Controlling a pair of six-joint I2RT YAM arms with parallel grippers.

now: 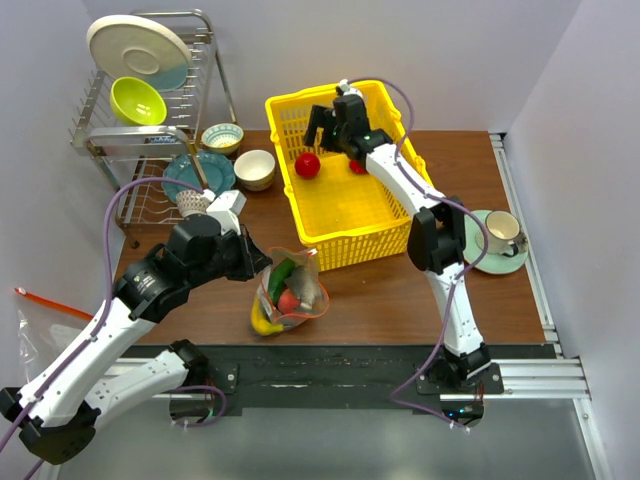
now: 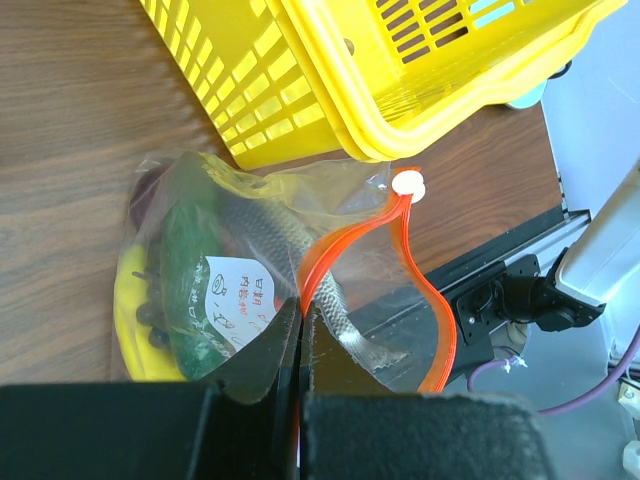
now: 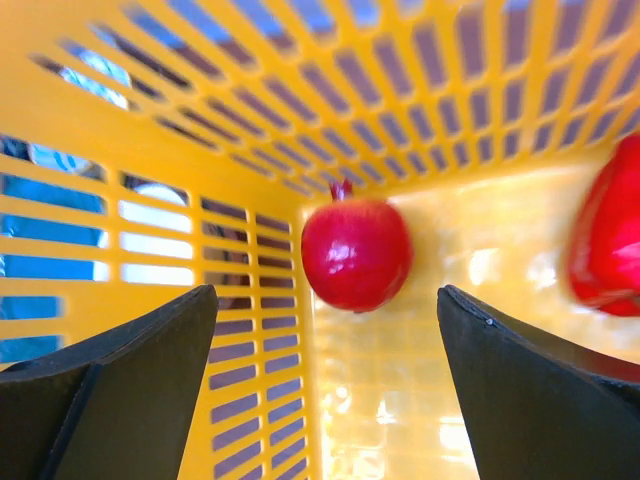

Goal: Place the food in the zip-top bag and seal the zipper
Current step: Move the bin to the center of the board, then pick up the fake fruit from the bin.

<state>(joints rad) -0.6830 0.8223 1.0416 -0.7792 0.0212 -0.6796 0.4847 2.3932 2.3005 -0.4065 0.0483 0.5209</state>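
Two red pieces of food lay loose in the yellow basket (image 1: 350,245): a red round fruit (image 1: 307,165) near its left wall and a red pepper (image 1: 357,166) half hidden under the right arm. Only the right wrist view showed them plainly, with the fruit against the slotted wall and the pepper cut off by the frame edge. The left wrist view and the top view both showed the zipper (image 2: 400,240). Its red-orange strip gaped in a loop, unsealed, and ended at a white end piece (image 2: 408,183) just beside the basket's corner.

The zip-top bag (image 1: 290,295) lay on the table (image 1: 380,290) just in front of the basket. It held a banana (image 2: 128,300), a green cucumber (image 2: 185,255) and a grey-beige piece (image 2: 285,240); dark bits beside them were too unclear to name.

The left gripper (image 2: 300,335) was clenched, its jaws pressed together on the bag's edge by the strip. The right gripper (image 3: 325,320) hung inside the basket with jaws spread wide, grasping nothing, and the fruit lay apart from both fingers.
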